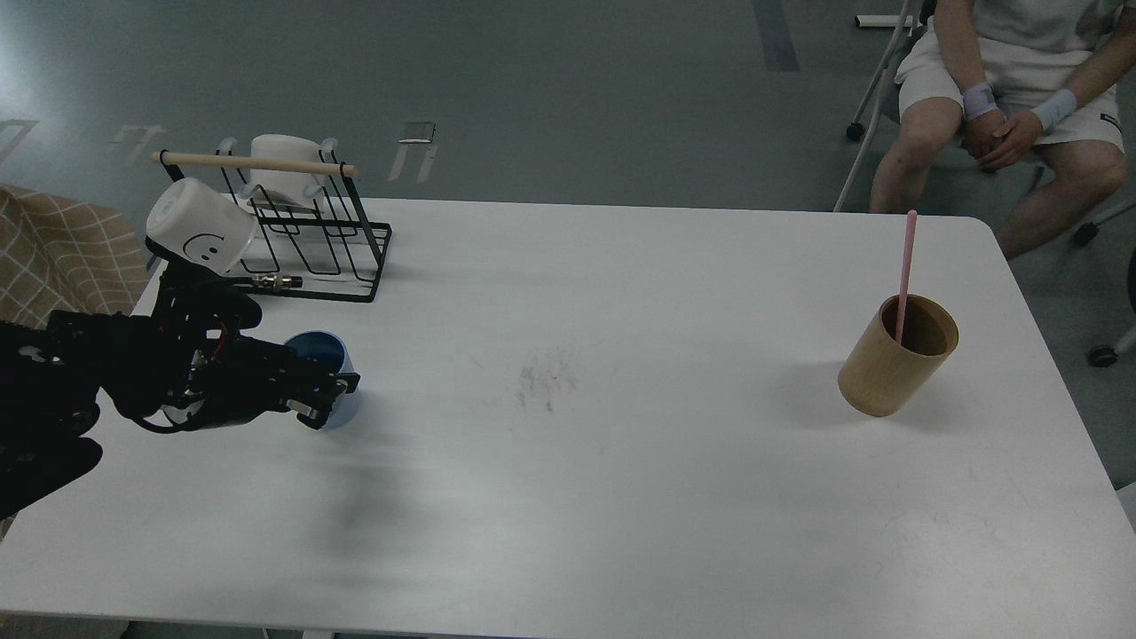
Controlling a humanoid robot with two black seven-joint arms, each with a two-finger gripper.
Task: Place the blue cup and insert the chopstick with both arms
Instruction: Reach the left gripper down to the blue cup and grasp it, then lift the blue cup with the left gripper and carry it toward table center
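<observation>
The blue cup (pixel 330 357) stands upright on the white table (pixel 621 373) at the left, just in front of the black wire rack. My left gripper (pixel 327 399) reaches in from the left. Its dark fingers sit on either side of the cup's lower near side and appear closed on it. The cup rests on the table. The pale-pink chopstick (pixel 905 266) stands upright in the tan wooden holder (pixel 896 368) at the right. My right gripper is out of view.
A black wire rack (pixel 311 248) with a wooden rod stands at the back left. It holds a white smiley-face mug (pixel 200 232) and another white mug (pixel 284 164). A seated person (pixel 1003 98) is beyond the far right corner.
</observation>
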